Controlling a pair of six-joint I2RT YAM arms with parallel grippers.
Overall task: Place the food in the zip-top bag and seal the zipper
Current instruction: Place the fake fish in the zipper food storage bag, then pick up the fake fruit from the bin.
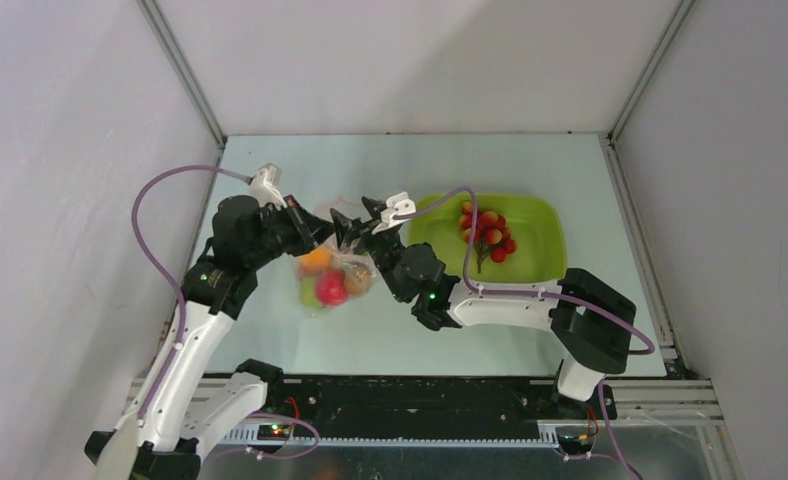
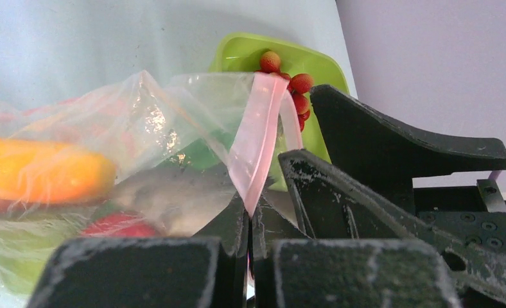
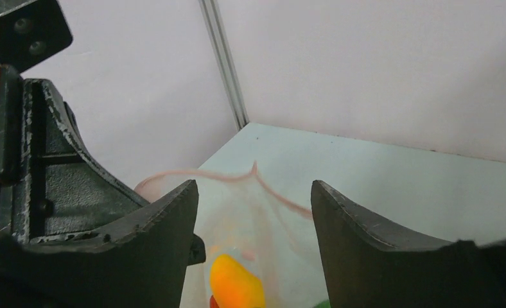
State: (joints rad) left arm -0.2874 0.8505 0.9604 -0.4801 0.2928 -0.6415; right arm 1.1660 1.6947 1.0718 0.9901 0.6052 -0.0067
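Just below the right gripper [image 3: 253,215], whose fingers stand wide apart, the bag [image 2: 141,122] gapes; the left gripper [image 2: 249,239] beside it pinches the pink zipper [image 2: 258,138].

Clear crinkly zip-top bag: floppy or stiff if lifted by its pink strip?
Probably floppy: the clear crinkly plastic bag folds and creases around the left claw pinching its pink zipper strip. Likely bottom-heavy, sagging around the toy fruit. Its glossy film may slip.

White links [image 1: 185,350], purple cables [image 1: 135,222], scuffed black right end effector [image 3: 253,186]
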